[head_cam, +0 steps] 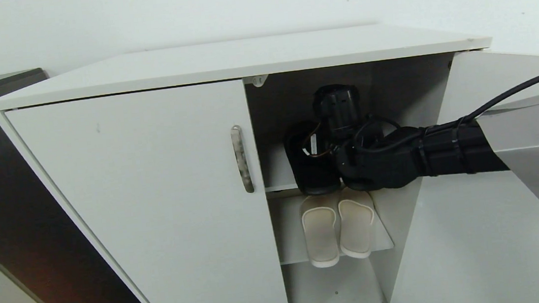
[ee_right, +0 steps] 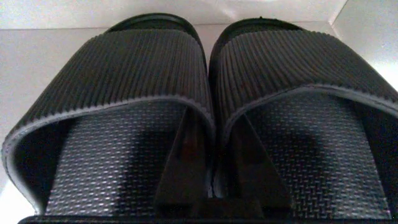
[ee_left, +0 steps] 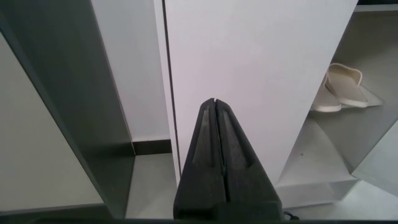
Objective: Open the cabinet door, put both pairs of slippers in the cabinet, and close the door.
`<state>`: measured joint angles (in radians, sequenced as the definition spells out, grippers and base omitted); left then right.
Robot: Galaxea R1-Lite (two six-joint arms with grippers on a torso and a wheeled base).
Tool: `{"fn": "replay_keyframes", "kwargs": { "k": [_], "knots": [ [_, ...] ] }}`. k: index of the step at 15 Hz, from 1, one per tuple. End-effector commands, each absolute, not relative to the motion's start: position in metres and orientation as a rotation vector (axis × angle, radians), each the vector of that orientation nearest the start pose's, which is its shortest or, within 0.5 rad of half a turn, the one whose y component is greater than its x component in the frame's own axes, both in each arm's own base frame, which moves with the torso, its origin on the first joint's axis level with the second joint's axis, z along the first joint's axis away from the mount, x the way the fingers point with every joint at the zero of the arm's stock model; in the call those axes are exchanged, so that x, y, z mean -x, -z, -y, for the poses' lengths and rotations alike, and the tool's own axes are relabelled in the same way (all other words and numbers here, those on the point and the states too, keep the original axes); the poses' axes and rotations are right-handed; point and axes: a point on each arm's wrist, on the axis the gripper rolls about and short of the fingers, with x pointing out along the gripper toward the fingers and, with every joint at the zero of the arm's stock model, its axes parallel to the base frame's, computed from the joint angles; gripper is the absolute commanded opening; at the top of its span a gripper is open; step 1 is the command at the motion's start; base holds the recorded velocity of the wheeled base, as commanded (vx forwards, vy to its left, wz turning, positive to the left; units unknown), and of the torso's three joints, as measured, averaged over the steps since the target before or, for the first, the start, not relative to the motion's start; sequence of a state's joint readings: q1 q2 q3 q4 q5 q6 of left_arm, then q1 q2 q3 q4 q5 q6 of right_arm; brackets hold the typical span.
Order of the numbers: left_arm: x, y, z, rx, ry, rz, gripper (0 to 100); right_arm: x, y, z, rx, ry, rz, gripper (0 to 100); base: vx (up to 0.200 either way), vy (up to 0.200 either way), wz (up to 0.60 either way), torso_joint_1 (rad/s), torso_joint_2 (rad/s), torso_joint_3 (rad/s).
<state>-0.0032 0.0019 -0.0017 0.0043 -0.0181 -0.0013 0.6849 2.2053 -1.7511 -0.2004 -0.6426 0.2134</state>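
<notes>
Currently the white cabinet [head_cam: 240, 57] has its right door [head_cam: 480, 230] open, with white slippers [head_cam: 338, 226] at the middle shelf's front edge. The right gripper [ee_right: 213, 143] pinches the black slippers [ee_right: 205, 93] at the upper shelf, probably needing release and withdrawal next; the left gripper [ee_left: 214, 109] hangs closed, empty.

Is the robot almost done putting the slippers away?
Over halfway. Done: the right door is open and the white slippers sit on the lower shelf. In hand: the right claw holds the black slippers inside the cabinet, at the upper shelf. Still to do: let go, pull out, close the door.
</notes>
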Motion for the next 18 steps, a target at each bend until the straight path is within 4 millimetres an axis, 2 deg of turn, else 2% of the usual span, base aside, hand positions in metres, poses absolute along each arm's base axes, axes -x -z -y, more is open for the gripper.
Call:
{"fn": "replay_keyframes", "kwargs": {
  "k": [1, 4, 6, 10, 11, 12, 14, 15, 17, 18],
  "knots": [
    [0.023, -0.076, 0.000, 0.002, 0.021, -0.006, 0, -0.367, -0.208, -0.283, -0.055, -0.021, -0.205, 100, 0.000, 0.000, 0.00, 0.000, 0.00, 0.000],
    [0.023, -0.075, 0.000, 0.002, 0.021, -0.005, 0, -0.365, -0.203, -0.282, -0.041, -0.015, -0.218, 100, 0.000, 0.000, 0.00, 0.000, 0.00, 0.000],
    [0.023, -0.076, 0.000, 0.002, 0.021, -0.006, 0, -0.353, -0.208, -0.278, -0.036, -0.023, -0.224, 100, 0.000, 0.000, 0.00, 0.000, 0.00, 0.000],
    [0.023, -0.076, 0.000, 0.002, 0.021, -0.006, 0, -0.301, -0.231, -0.267, -0.057, -0.066, -0.192, 100, 0.000, 0.000, 0.00, 0.000, 0.00, 0.000],
    [0.023, -0.076, 0.000, 0.002, 0.021, -0.006, 0, -0.295, -0.233, -0.265, -0.063, -0.069, -0.183, 100, 0.000, 0.000, 0.00, 0.000, 0.00, 0.000],
    [0.023, -0.076, 0.000, 0.002, 0.020, -0.006, 0, -0.268, -0.229, -0.261, -0.063, -0.101, -0.173, 100, 0.000, 0.000, 0.00, 0.000, 0.00, 0.000],
    [0.023, -0.076, 0.000, 0.002, 0.020, -0.006, 0, -0.240, -0.218, -0.255, -0.052, -0.147, -0.176, 100, 0.000, 0.000, 0.00, 0.000, 0.00, 0.000],
    [0.023, -0.076, 0.000, 0.002, 0.020, -0.006, 0, -0.227, -0.213, -0.251, -0.049, -0.169, -0.177, 0, 0.000, 0.000, 0.00, 0.000, 0.00, 0.000],
    [0.023, -0.075, 0.000, 0.000, 0.021, -0.005, 0, -0.214, -0.204, -0.247, -0.031, -0.189, -0.195, 0, 0.000, 0.000, 0.00, 0.000, 0.00, 0.000],
    [0.023, -0.076, 0.000, 0.002, 0.020, -0.006, 0, -0.215, -0.203, -0.246, -0.028, -0.186, -0.197, 0, 0.000, 0.000, 0.00, 0.000, 0.00, 0.000]
  ]
}}
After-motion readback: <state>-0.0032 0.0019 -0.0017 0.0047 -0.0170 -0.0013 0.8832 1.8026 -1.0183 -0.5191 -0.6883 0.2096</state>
